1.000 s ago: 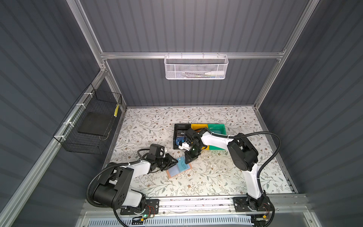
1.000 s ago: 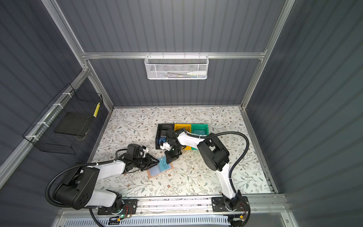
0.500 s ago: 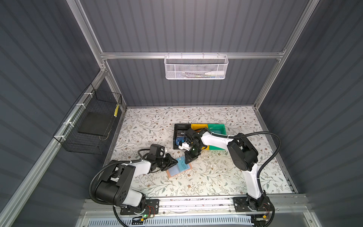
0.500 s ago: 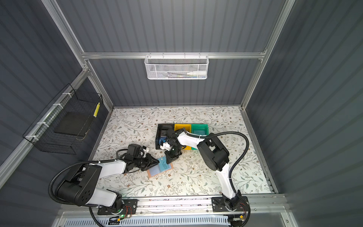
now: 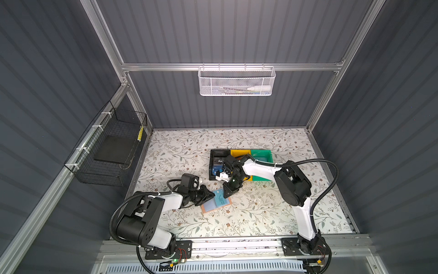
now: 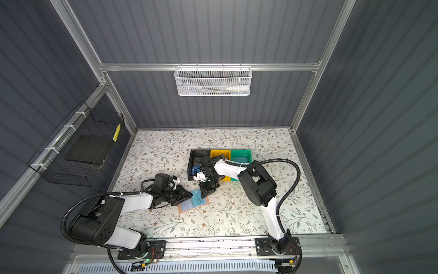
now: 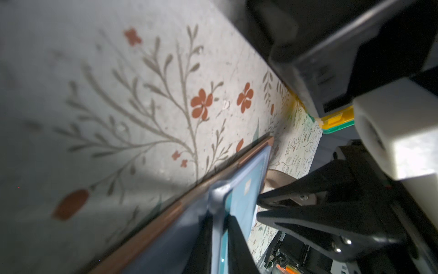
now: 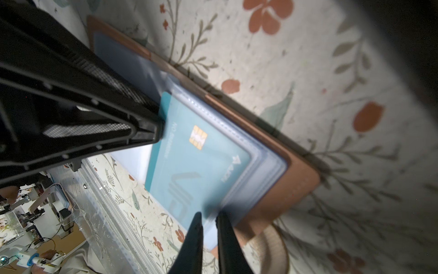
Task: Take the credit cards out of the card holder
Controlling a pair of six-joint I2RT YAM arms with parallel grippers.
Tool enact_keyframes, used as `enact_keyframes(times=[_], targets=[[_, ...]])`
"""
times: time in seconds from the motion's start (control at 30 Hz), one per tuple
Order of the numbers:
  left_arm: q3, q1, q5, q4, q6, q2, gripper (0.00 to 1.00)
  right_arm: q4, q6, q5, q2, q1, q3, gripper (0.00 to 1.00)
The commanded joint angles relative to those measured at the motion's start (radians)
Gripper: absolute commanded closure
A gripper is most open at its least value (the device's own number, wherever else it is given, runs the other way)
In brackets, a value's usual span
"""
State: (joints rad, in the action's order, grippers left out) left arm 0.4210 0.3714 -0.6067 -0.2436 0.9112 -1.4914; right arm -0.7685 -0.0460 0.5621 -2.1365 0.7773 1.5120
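The tan card holder (image 5: 206,210) (image 6: 182,208) lies open on the table, with clear bluish sleeves on top. A teal credit card (image 5: 220,201) (image 8: 196,161) marked "VIP" sits in the top sleeve, one short end sticking out. My left gripper (image 5: 212,196) (image 7: 219,218) comes in low from the left and is shut on that free end of the card. My right gripper (image 5: 227,193) (image 8: 209,214) reaches down from the bin side and is shut on the edge of the sleeve, at the holder's far side. A blue credit card (image 5: 218,161) lies in the black bin (image 5: 216,151).
A yellow bin (image 5: 239,153) and a green bin (image 5: 260,155) stand beside the black one, just behind the right arm. A black wire basket (image 5: 111,151) hangs on the left wall. A white mesh basket (image 5: 237,80) hangs on the back wall.
The left gripper's jaws have narrowed onto the card's end. The left arm's elbow has shifted a little to the right and the holder has turned slightly; the right arm has not visibly shifted.
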Motion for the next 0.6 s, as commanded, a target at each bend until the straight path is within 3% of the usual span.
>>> enact_keyframes(times=[0.0, 0.57], targets=[[0.014, 0.008, -0.009, 0.011, 0.006, -0.037, 0.86, -0.015, -0.003, 0.006, -0.049, 0.013, -0.013, 0.83], [0.008, 0.012, -0.022, -0.022, 0.011, -0.052, 0.93, -0.022, -0.011, 0.009, -0.065, 0.013, -0.006, 0.83]])
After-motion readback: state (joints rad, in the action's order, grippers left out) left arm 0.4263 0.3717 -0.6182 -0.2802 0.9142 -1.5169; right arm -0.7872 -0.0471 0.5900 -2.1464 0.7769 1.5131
